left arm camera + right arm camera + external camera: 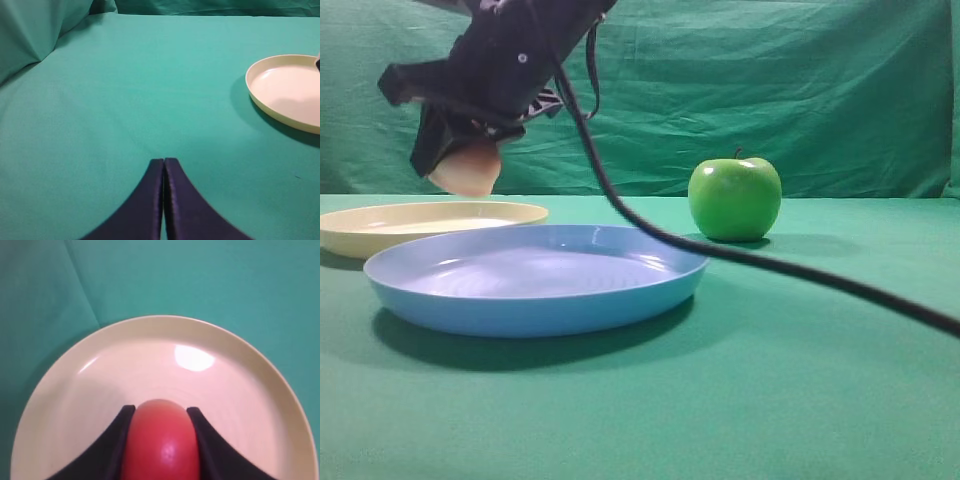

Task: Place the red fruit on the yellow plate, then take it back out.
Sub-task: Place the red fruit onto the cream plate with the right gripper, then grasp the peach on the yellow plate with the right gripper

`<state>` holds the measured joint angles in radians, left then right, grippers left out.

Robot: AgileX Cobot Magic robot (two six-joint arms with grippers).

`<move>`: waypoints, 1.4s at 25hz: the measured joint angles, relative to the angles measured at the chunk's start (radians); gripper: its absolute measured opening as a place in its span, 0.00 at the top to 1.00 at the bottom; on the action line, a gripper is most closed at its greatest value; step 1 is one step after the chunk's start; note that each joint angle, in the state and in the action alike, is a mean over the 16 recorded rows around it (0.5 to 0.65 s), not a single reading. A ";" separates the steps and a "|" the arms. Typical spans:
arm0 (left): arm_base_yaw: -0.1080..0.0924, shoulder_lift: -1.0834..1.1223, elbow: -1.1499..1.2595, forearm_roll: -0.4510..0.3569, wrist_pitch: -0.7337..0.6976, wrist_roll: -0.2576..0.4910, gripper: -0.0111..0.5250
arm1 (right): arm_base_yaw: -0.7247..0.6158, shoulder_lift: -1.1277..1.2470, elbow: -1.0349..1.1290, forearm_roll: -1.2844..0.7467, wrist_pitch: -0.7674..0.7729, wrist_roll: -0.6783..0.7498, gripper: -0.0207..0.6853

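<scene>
The red fruit (161,445) is clamped between the dark fingers of my right gripper (160,412), which has reached across to the left and hangs above the yellow plate (100,385). In the high view the fruit's pale underside (467,168) pokes out below that gripper (460,160), clear of the yellow plate (380,232) underneath. The plate is bare inside. My left gripper (164,161) is shut with nothing between its fingers, low over the green cloth, with the yellow plate (287,90) off to its right. It does not show in the high view.
A larger light-blue plate (535,280) sits in front of the yellow one. A shiny green apple (735,198) stands to the right behind it. A black cable (770,262) runs from the right arm down across the cloth. A green backdrop closes the rear.
</scene>
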<state>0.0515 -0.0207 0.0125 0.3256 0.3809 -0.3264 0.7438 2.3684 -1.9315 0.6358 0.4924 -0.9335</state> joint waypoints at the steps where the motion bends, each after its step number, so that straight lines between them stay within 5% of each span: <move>1: 0.000 0.000 0.000 0.000 0.000 0.000 0.98 | 0.000 -0.003 0.000 0.000 0.002 0.000 0.22; 5: 0.000 0.000 0.000 0.000 0.000 0.000 0.98 | -0.001 -0.036 -0.002 -0.012 0.031 0.023 0.14; 8: 0.000 0.000 0.000 0.000 0.000 0.000 0.98 | -0.007 -0.080 -0.005 -0.046 0.080 0.073 0.20; 18: 0.000 0.000 0.000 0.000 0.000 0.000 0.98 | -0.051 -0.307 -0.013 -0.259 0.383 0.391 0.74; 23: 0.000 0.000 0.000 0.000 0.000 0.000 0.98 | -0.073 -0.443 0.007 -0.373 0.524 0.567 0.93; 35: 0.000 0.000 0.000 0.000 0.000 0.000 0.98 | -0.086 -0.895 0.378 -0.465 0.476 0.748 0.97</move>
<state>0.0515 -0.0207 0.0125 0.3256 0.3809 -0.3264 0.6576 1.4730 -1.5536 0.1708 0.9685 -0.1852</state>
